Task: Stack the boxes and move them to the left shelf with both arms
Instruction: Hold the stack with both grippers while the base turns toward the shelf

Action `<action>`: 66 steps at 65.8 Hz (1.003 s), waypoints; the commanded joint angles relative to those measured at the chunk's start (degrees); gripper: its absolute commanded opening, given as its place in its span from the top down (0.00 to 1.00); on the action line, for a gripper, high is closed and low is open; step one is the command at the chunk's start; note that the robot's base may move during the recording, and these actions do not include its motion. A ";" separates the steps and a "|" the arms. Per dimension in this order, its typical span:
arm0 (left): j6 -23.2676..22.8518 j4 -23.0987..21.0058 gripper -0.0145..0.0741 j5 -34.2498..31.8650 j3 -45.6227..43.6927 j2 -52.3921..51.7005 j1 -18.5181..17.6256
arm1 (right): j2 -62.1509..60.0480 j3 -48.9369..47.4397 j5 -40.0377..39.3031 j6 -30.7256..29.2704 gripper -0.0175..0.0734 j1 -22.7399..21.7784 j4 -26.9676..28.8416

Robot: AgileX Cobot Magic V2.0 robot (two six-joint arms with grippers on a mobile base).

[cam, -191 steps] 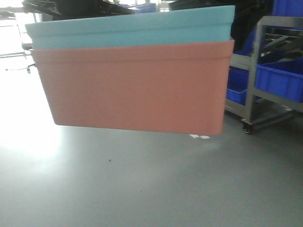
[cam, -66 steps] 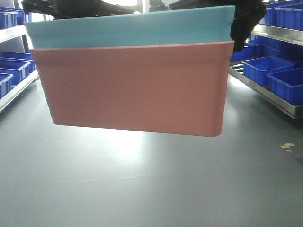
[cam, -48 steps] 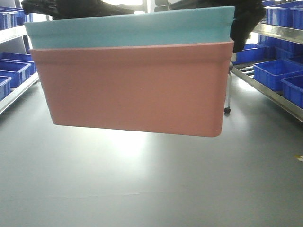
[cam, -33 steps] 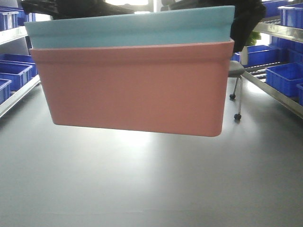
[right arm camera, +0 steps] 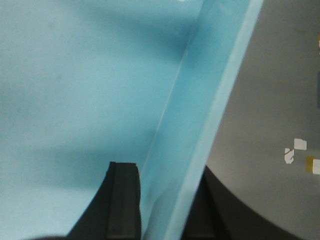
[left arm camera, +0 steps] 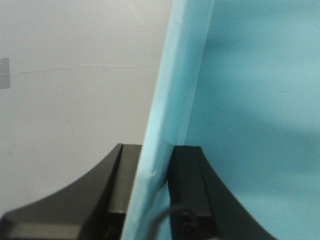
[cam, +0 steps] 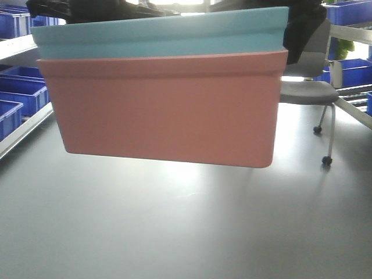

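shifted since the earlier frames: the backdrop only. the grey chair (cam: 308, 87) now stands further in at the right, while the stacked boxes keep the same place in the front view.

- left gripper (left arm camera: 155, 165): clamped on the left end wall of the light blue box (cam: 157, 32), one black finger outside the wall, one inside.
- right gripper (right arm camera: 162, 172): clamped the same way on the opposite end wall of the light blue box, a finger on each face.
- light blue box: nested in the salmon pink box (cam: 163, 107), only its rim band showing above the pink rim.
- salmon pink box: outer box of the stack, held in the air with the pair, well clear of the floor (cam: 174, 221), about level.
- floor: grey, glossy, with bright glare beneath the stack; small white and yellow tape scraps (right arm camera: 295, 150) on it.
- grey chair: on castors, behind the stack's right end.
- dark blue bins (cam: 11, 104): on a shelf rail (cam: 23, 131) at the far left; more (cam: 354, 70) at the far right.
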 commanded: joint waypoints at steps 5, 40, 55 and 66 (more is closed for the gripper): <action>-1.51 -6.96 0.84 -8.49 -2.69 -3.66 -2.75 | -2.25 -2.58 -11.31 1.65 0.75 1.70 3.39; -1.51 -7.07 0.84 -8.49 -2.69 -3.66 -2.53 | -1.12 -2.58 -11.32 1.65 0.75 1.70 3.39; -1.51 -7.19 0.84 -8.49 -2.69 -3.66 -2.53 | -1.12 -2.58 -11.32 1.65 0.75 1.70 3.39; -1.51 -7.19 0.84 -8.49 -2.69 -3.66 -2.53 | -1.12 -2.58 -11.32 1.65 0.75 1.70 3.39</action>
